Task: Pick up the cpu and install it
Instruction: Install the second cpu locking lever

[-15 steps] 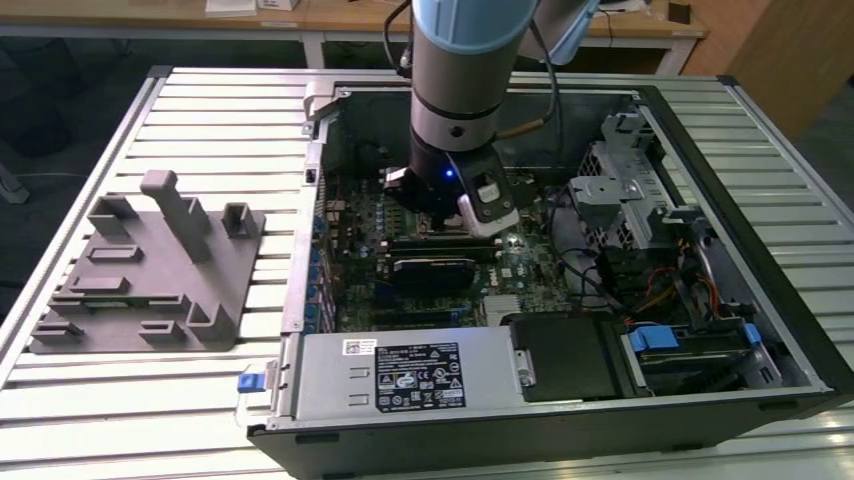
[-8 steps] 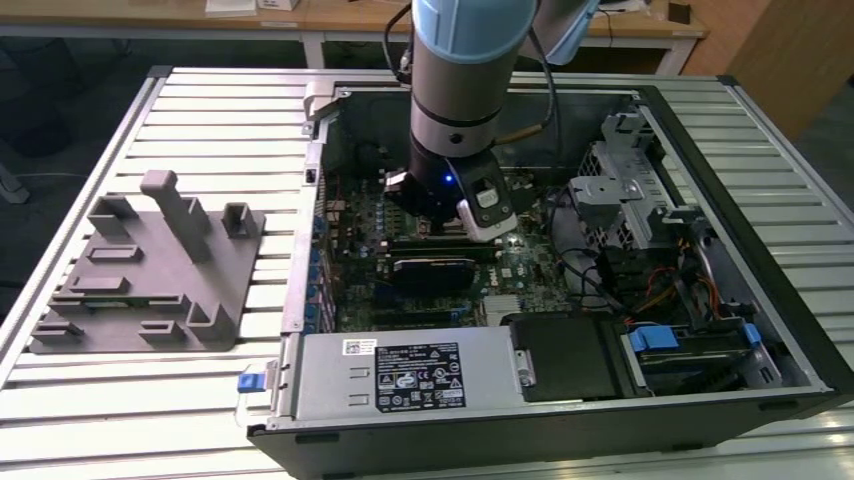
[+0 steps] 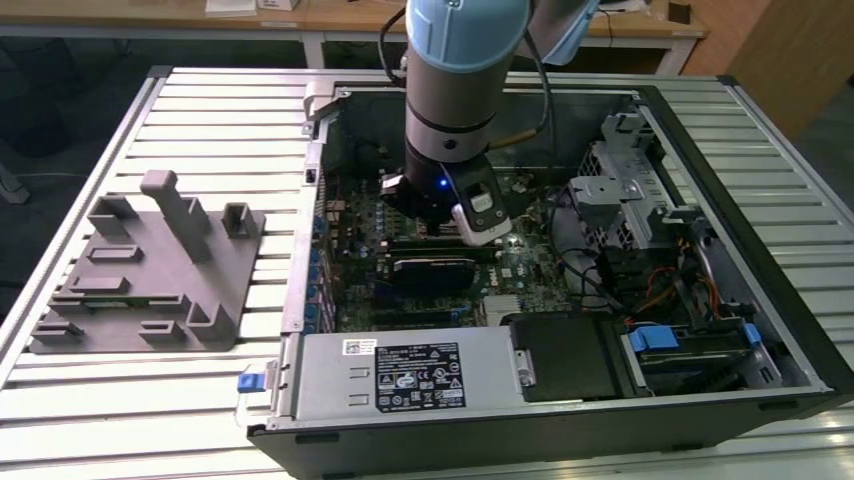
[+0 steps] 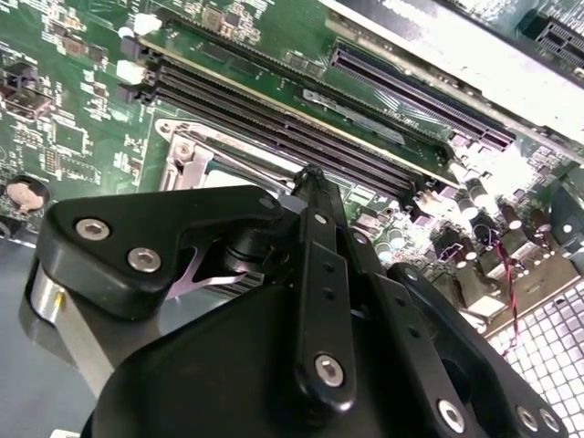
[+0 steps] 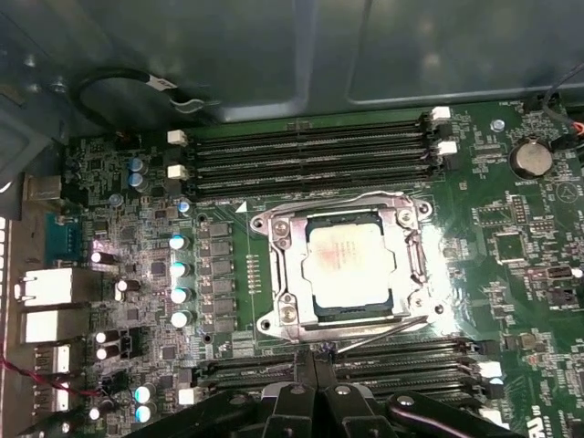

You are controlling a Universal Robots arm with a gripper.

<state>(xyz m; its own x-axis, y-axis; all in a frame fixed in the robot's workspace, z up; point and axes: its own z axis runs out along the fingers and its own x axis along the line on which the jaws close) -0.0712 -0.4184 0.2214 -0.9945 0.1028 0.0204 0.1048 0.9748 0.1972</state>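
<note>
The cpu (image 5: 351, 265), a small square chip with a silvery-beige top, lies flat in the metal socket frame (image 5: 281, 274) on the green motherboard (image 5: 511, 274). My gripper (image 5: 312, 365) hovers just beside the socket, over the memory slots along one side of it. Its black fingers are pressed together with nothing between them. In the second wrist view the fingertips (image 4: 310, 182) stand over the socket's edge. In the exterior view the arm reaches down into the open computer case (image 3: 747, 230), and the gripper (image 3: 424, 215) is low over the board.
A grey plastic holder with upright posts (image 3: 147, 270) sits on the slatted table at the exterior view's left. Inside the case are a power supply (image 3: 400, 375), a drive cage (image 3: 627, 190), cables (image 3: 654, 290) and memory slots (image 5: 310, 155). A thin socket lever (image 5: 383, 333) lies beside the frame.
</note>
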